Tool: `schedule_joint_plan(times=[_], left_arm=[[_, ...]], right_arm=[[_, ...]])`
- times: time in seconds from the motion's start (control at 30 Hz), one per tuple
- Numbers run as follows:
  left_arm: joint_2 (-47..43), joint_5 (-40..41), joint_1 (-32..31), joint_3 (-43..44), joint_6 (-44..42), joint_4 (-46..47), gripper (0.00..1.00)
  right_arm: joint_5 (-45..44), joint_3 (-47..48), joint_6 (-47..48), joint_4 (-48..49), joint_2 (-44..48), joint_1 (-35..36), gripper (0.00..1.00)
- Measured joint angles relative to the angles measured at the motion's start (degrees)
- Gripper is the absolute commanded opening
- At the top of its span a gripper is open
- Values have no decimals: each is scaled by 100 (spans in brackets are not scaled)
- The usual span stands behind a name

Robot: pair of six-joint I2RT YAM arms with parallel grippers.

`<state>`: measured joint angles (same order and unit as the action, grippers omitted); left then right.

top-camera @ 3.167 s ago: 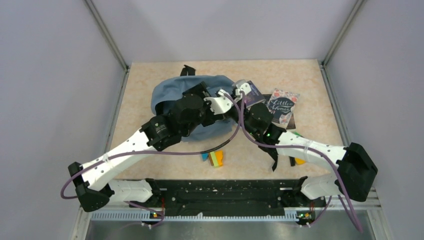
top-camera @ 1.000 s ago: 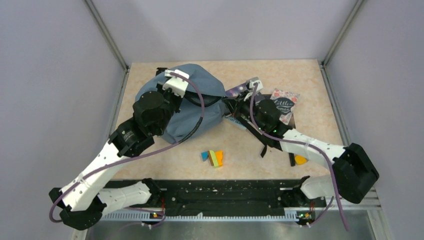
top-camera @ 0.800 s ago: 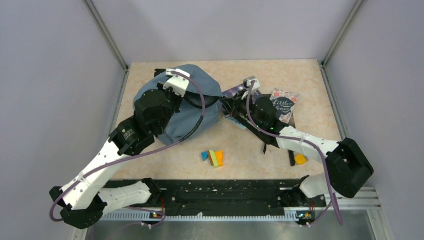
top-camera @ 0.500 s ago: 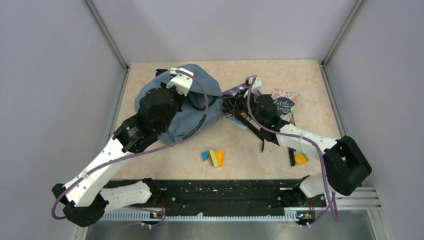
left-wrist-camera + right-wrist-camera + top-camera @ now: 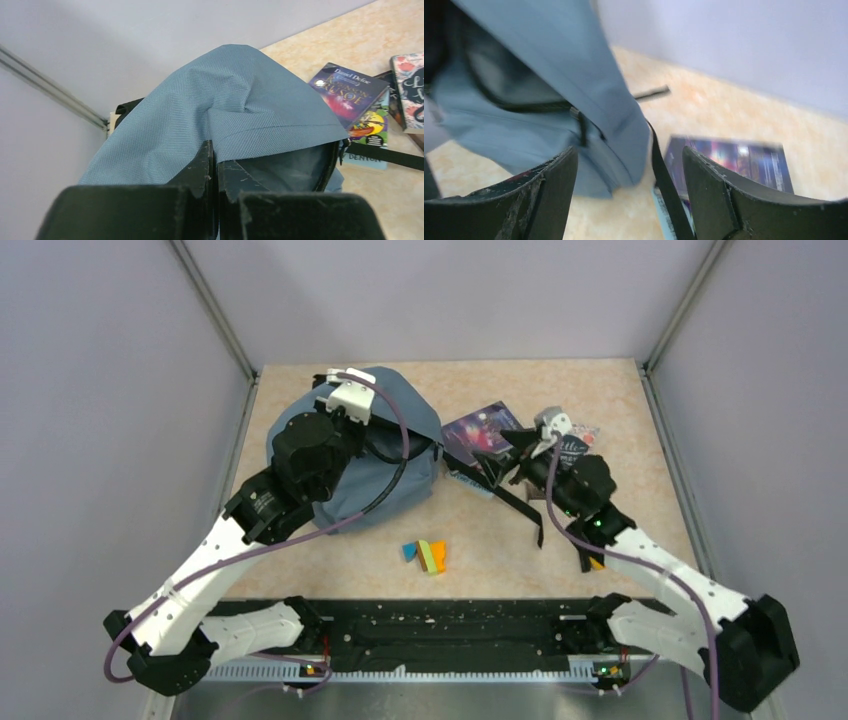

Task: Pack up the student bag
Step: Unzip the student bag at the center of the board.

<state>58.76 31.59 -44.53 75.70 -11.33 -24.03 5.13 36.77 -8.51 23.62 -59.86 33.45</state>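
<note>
Fabric at the top of the student bag [image 5: 408, 420] is clamped between the closed fingers of the left gripper [image 5: 214, 155], which holds the flap up (dark lining shows under it). The bag sits at the far left of the table [image 5: 620, 400]. The right gripper [image 5: 629, 160] stands spread and empty, near a purple book [image 5: 475, 430].

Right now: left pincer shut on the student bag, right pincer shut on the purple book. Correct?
No. Right wrist view shows the right pincer open, holding nothing; the purple book lies outside its jaws. The left pincer is shut on the student bag.
</note>
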Motion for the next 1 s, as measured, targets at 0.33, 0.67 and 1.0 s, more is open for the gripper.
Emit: schedule_joint_plan(times=[0.33,0.67,1.0], left_arm=[[-4,-417,15,7,275,-103,0],[-4,-540,31,28,378,-179,0],[-4,-581,59,105,398,-260,0]], right_arm=[[1176,-50,1541,1298,109,1519,78],[1172,1191,2726,1322,-1484,2155,77],[1167,2190,2953,1456,-2741,2170,59]])
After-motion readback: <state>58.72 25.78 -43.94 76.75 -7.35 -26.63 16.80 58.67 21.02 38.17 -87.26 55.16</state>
